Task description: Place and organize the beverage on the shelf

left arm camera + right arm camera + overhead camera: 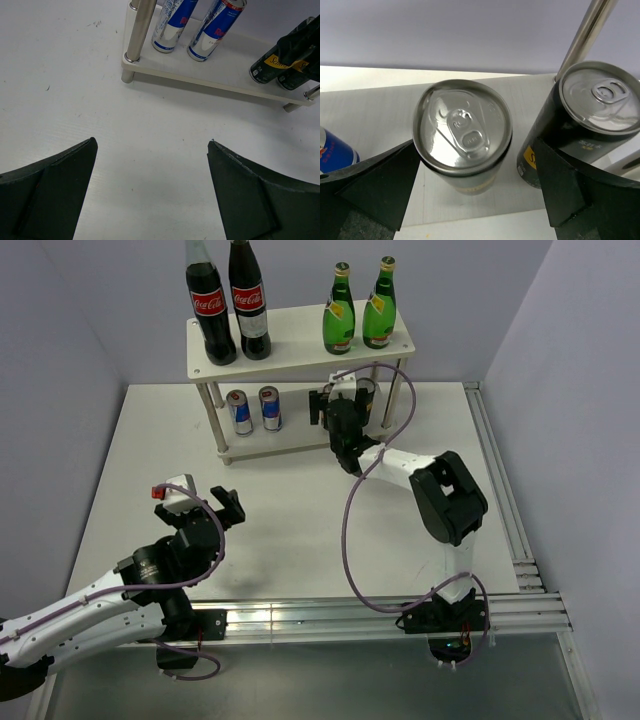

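Note:
The white two-tier shelf (pixel 300 335) stands at the back. Two green bottles (pixel 340 312) stand on the right of its top board. Two blue-and-silver cans (pixel 254 410) stand on the left of the lower board (pixel 225 75). Two dark cans stand on its right. My right gripper (pixel 335 400) reaches in at the lower tier. In the right wrist view it (pixel 475 142) is open around one dark can (pixel 462 127). The left finger is close to or touching the can and the right finger is apart. The second dark can (pixel 597 100) stands just right of it. My left gripper (pixel 152 150) is open and empty over the bare table.
Two tall cola bottles (pixel 230 302) stand on the left of the top board. A metal shelf leg (pixel 585 35) rises behind the second dark can. A blue can (pixel 335 150) shows at the far left. An aluminium rail (pixel 500 490) runs along the table's right edge.

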Tool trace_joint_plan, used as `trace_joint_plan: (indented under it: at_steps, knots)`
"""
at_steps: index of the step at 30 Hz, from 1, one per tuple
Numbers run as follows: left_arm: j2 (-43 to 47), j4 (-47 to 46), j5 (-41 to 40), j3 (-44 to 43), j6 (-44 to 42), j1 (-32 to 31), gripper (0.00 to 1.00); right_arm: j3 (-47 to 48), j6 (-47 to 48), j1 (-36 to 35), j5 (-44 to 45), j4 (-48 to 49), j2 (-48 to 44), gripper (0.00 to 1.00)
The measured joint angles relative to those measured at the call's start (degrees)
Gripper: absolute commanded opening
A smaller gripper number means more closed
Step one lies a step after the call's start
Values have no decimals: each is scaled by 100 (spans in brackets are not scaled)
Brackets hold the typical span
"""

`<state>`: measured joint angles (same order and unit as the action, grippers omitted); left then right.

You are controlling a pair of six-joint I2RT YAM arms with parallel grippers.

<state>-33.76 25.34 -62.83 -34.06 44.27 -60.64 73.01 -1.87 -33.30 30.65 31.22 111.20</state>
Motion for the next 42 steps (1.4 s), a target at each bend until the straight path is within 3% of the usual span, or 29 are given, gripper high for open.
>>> trace_joint_plan:
  at_steps: [21, 29, 35, 42]
  knots:
    - [63, 68, -2, 0, 20, -22, 99, -551, -153, -197, -72, -39, -767, 100]
    - [98, 70, -4, 0, 22, -37, 99, -1360, -267, -466, 177, -98, -1602, 100]
    - [111, 81, -4, 2, 42, -37, 99, -2107, -839, -1464, 1060, -894, -3359, 100]
    - [81, 216, 46, -55, 44, -81, 98, -2479, -2481, -3471, 2142, -3200, -5875, 100]
